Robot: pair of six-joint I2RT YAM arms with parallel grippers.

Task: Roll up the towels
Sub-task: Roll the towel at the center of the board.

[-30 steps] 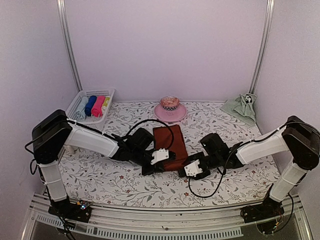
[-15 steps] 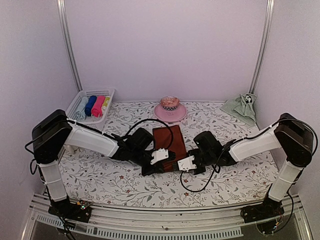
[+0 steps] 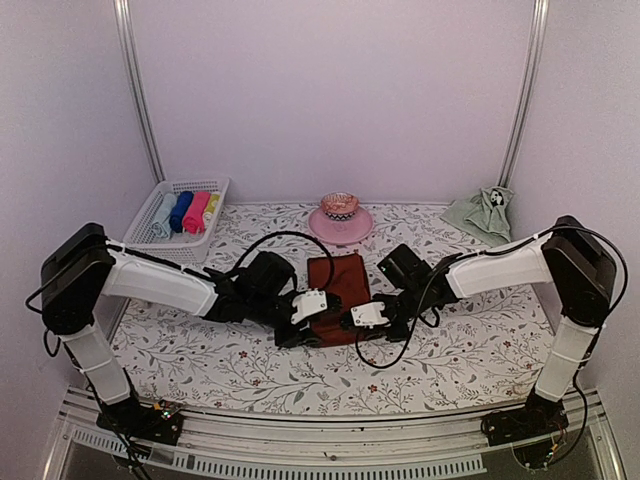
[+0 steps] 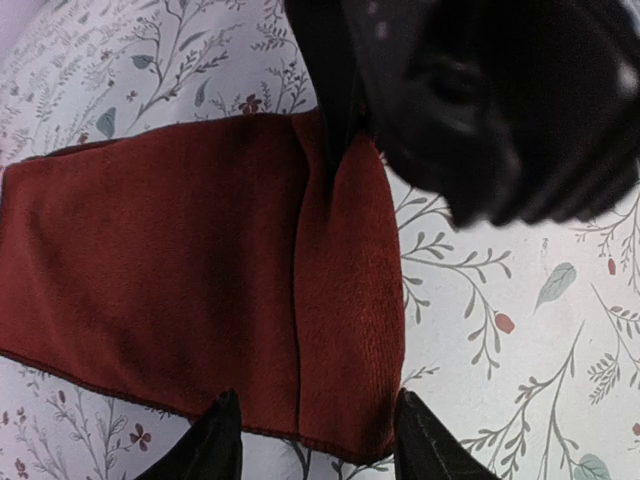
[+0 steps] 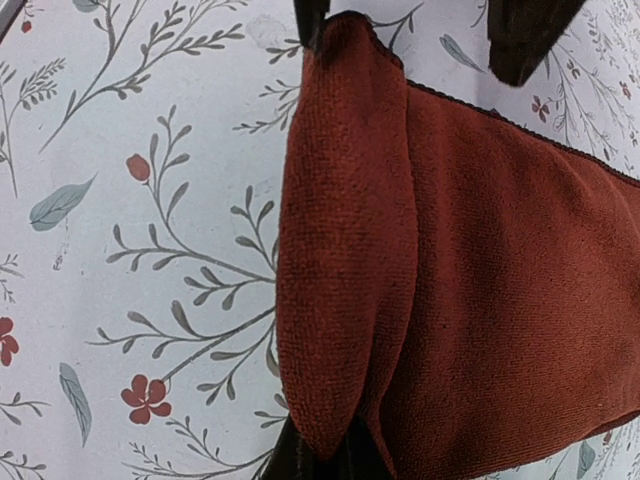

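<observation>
Floral tabletop (image 3: 190,350) carries the dark red towel (image 3: 338,285) at centre, its near edge folded over. Since a second ago the left hand (image 4: 315,445) has opened, fingers (image 4: 215,445) astride the fold's 9 o'clock end; the right hand (image 5: 320,458) has closed in, pinching its 3 o'clock end.

The red-brown towel (image 3: 340,280) lies mid-table, with the left gripper (image 3: 312,328) and right gripper (image 3: 348,325) at its near end. The sage green towel (image 3: 483,215) sits far right.

The table (image 3: 480,352) is covered by a floral cloth (image 3: 250,365) and enclosed by pale lilac walls (image 3: 330,90); metal posts (image 3: 137,90) are set at its far corners.
</observation>
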